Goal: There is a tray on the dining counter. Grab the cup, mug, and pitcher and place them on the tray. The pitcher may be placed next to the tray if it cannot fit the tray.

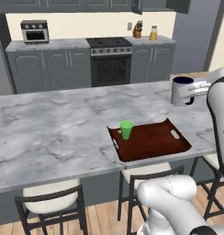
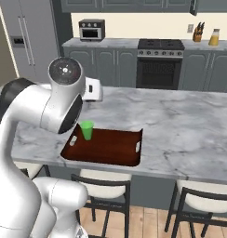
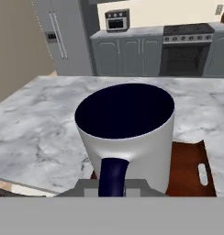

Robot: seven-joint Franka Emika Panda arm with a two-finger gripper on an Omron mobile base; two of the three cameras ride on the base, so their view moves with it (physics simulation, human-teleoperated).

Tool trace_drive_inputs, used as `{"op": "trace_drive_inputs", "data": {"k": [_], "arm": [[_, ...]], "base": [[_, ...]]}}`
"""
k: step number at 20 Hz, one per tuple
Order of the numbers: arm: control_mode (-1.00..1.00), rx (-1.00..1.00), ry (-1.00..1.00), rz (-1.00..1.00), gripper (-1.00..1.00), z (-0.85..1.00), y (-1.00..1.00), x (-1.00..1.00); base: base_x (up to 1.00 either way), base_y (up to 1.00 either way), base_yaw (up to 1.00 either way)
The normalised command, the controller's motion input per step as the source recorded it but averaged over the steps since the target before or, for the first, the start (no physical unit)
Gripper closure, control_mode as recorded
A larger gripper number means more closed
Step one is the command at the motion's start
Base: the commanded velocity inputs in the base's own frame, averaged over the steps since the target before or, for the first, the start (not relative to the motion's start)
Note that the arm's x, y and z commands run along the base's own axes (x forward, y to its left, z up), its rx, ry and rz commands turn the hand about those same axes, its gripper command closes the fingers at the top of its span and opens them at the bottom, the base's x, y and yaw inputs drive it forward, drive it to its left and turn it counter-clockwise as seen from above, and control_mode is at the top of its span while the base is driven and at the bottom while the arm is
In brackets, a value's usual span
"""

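The mug (image 3: 127,137), light grey-white with a dark navy inside, hangs upright in the air above the dining counter (image 1: 54,128), its open mouth up and nothing visible inside it; its dark handle points back toward the gripper (image 3: 113,186), whose jaws are clenched on that handle. In the left base view the mug (image 1: 182,91) sits off the slab beyond the tray's far right corner, handle turned to the right. Below it lies the tray (image 1: 153,142), dark reddish-brown, flat on the marble near the counter's near edge, its long axis running along the counter and a white handle at each short end. The green cup (image 1: 126,129) stands upright inside the tray at its left end, mouth up, close to the left rim; the rest of the tray floor is bare wood. Far back, on the grey cabinet counter beside the stove, the pitcher (image 1: 153,33) stands upright with orange liquid in it, next to a knife block (image 1: 137,30).
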Motion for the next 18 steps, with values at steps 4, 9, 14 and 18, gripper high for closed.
{"op": "trace_drive_inputs", "data": {"k": [4,9,14,18], "arm": [[-1.0,0.01,0.0,0.17,1.0,-0.47,0.0,0.14],[-1.0,0.01,0.03,0.17,1.0,-0.45,0.0,0.1],[-1.0,0.01,0.05,0.15,1.0,-0.48,0.0,0.15],[-1.0,0.0,0.01,0.15,1.0,-0.56,0.0,0.17]], "base": [[0.0,0.0,0.0],[0.0,0.0,0.0],[0.0,0.0,0.0],[0.0,0.0,0.0]]}}
